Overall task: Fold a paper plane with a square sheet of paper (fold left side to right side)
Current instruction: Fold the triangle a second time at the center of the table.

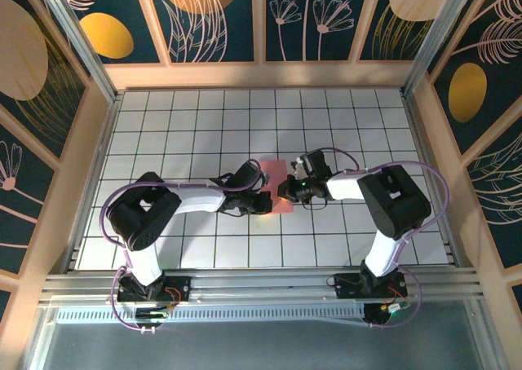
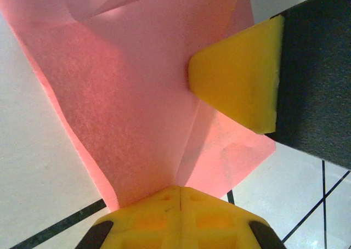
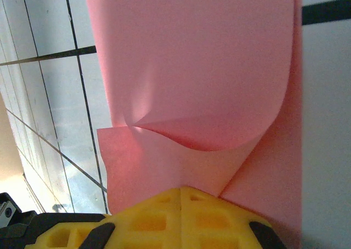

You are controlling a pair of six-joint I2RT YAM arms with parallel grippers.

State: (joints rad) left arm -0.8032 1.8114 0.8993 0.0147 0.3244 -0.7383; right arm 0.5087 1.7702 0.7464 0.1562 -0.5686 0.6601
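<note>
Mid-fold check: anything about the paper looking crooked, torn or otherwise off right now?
Yes: the pink sheet has its folded-over layer bulging in a loose curl, dented at one end, not lying flat. No tear visible. The left gripper and right gripper are shut on it.

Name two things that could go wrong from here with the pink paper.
1. On the pink sheet, the folded-over flap bulges in a soft curve and has no crease. If released, it may spring back.
2. The left claw and the right claw, both shut, sit close together on it. Opposing pulls could wrinkle or tear it.
</note>
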